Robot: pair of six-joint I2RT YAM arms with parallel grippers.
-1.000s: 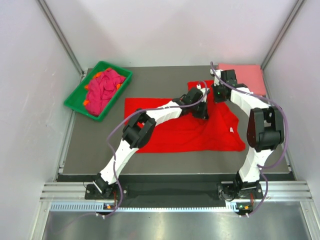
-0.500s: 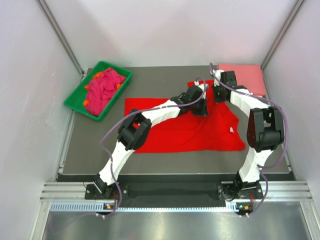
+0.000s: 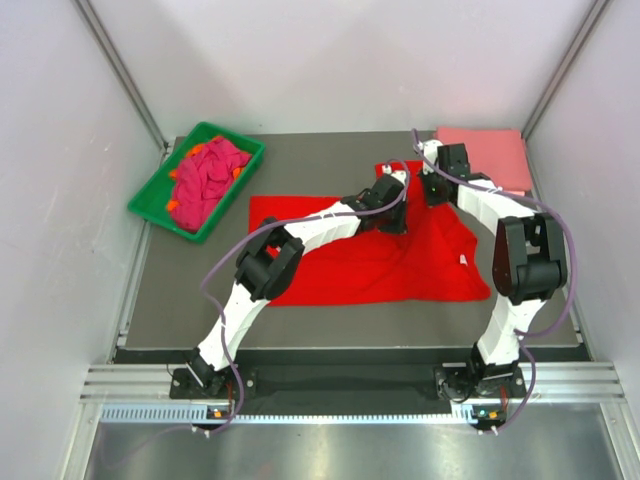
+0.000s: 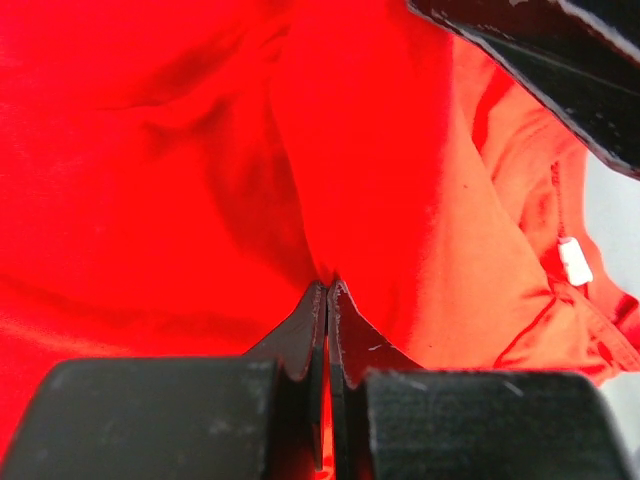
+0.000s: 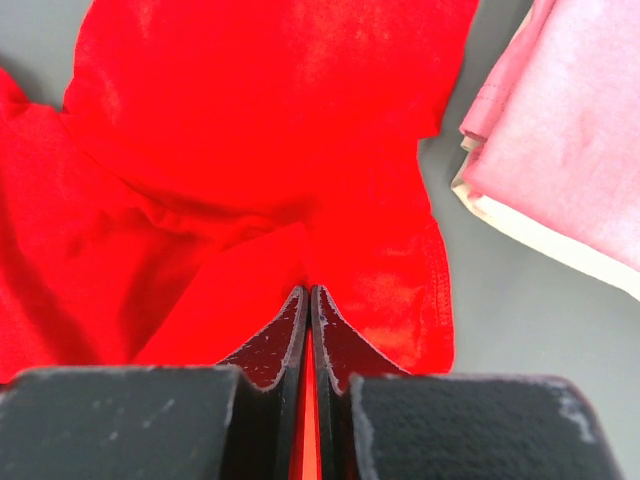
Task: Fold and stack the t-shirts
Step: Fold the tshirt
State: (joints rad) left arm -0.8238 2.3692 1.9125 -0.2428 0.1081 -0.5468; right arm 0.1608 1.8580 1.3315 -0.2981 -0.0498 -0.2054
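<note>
The dark grey worktop (image 3: 330, 150) fills the space between pale side walls. The red t-shirt (image 3: 350, 270) lies across its middle, mostly flat. Its left part is smooth, and its far right part is bunched and pulled up towards the far edge where the two arms meet.

A green tray (image 3: 166, 224) sits at the far left corner, well apart from the red t-shirt. It holds a crumpled heap of magenta t-shirts (image 3: 208, 172) with bits of orange cloth (image 3: 172, 206) showing at the edges. A salmon pink t-shirt (image 3: 490, 150) lies folded flat at the far right corner, just beside the raised red cloth.

The left tool (image 4: 327, 295) reaches over the shirt from the left. Its fingers are pressed together on a pinched ridge of red fabric, and a sliver of red shows between them. The right tool (image 5: 307, 295) is just right of it, likewise clamped on a fold of the red t-shirt near a hemmed edge.

A small white neck label (image 3: 463, 261) shows on the right side of the red t-shirt.
</note>
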